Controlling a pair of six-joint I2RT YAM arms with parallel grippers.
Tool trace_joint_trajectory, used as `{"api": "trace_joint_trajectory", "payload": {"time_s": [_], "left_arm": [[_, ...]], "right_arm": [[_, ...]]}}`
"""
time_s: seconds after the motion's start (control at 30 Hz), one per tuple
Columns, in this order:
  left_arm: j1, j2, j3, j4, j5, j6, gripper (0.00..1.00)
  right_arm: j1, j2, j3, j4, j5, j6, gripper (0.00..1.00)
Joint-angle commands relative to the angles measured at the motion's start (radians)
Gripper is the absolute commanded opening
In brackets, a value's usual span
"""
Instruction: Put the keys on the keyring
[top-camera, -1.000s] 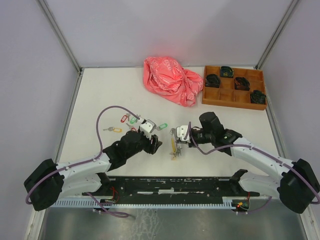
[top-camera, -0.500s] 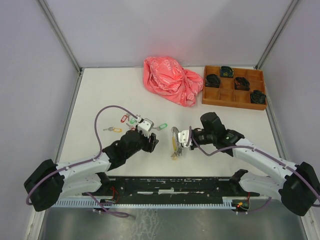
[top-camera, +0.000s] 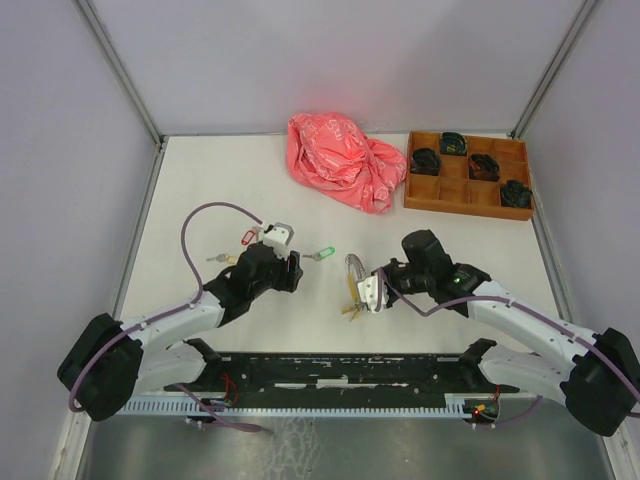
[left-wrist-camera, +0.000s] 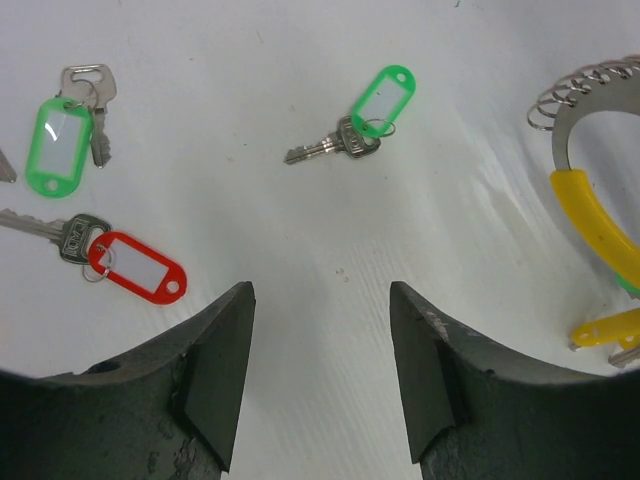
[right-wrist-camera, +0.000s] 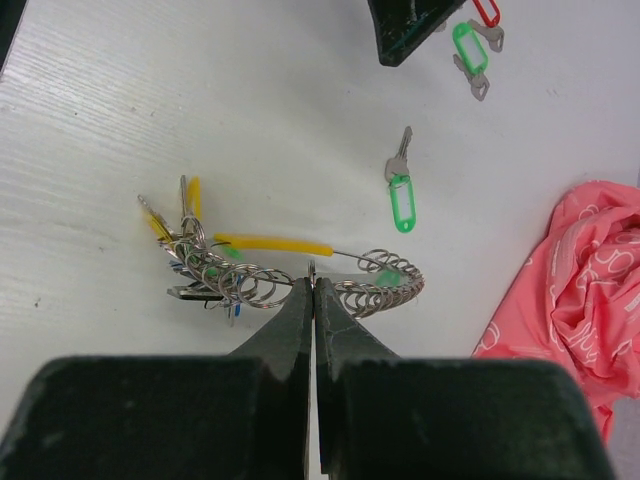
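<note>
Pinching claw: the right claw (right-wrist-camera: 313, 285) is pressing its two fingers fully together on the keyring (right-wrist-camera: 272, 243). It is catching the thin wire between two stretches of small silver loops.
Keyring: it is sitting right at the tip of the right claw, with its yellow band curving on the side far from the fingers. In the left wrist view it is showing at the right edge, well to the right of the left claw (left-wrist-camera: 320, 295).
Keys on the ring: some keys with yellow tags (right-wrist-camera: 190, 195) are hanging in a bunch on the ring, left of the right claw's tip in its own view.
Left claw: its fingers are standing clearly apart and are gripping nothing, and only bare table (left-wrist-camera: 300, 220) is lying between them.
Loose keys: one green-tagged key (left-wrist-camera: 375, 105) is lying ahead of the left claw and a little to its right, between the two claws. A second green-tagged key (left-wrist-camera: 60, 140) and a red-tagged key (left-wrist-camera: 130, 272) are lying ahead and to its left, near each other but not touching.
Far side: a pink bag (top-camera: 340, 160) and a wooden tray (top-camera: 422, 192) holding black bundles (top-camera: 425, 160) are lying well beyond both claws.
</note>
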Motion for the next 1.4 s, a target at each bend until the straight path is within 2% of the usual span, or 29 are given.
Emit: {"api": "trace_joint_trajectory", "payload": {"time_s": [0.0, 0.13, 0.33, 0.5, 0.8, 0.9, 1.07, 1.37], "left_arm": [[0.037, 0.055, 0.104, -0.069, 0.059, -0.03, 0.63], [0.054, 0.14, 0.201, -0.16, 0.066, -0.032, 0.63], [0.059, 0.334, 0.391, -0.271, 0.11, 0.043, 0.6], [0.059, 0.435, 0.502, -0.291, 0.123, 0.015, 0.6], [0.062, 0.571, 0.628, -0.358, 0.16, 0.186, 0.61], [0.08, 0.612, 0.648, -0.326, 0.226, 0.193, 0.61], [0.151, 0.669, 0.66, -0.262, 0.419, 0.139, 0.61], [0.171, 0.678, 0.569, -0.168, 0.545, 0.01, 0.61]], "right_arm": [[0.007, -0.009, 0.018, -0.023, 0.006, -0.051, 0.01], [0.015, 0.003, 0.039, -0.071, 0.012, -0.059, 0.01], [0.026, -0.003, 0.039, -0.088, 0.021, -0.044, 0.01], [0.032, 0.0, 0.047, -0.101, 0.029, -0.048, 0.01], [0.045, -0.002, 0.055, -0.111, 0.029, -0.043, 0.01], [0.055, 0.0, 0.057, -0.117, 0.036, -0.043, 0.01], [0.071, 0.01, 0.064, -0.137, 0.067, -0.049, 0.01], [0.088, 0.031, 0.08, -0.172, 0.099, -0.058, 0.01]]}}
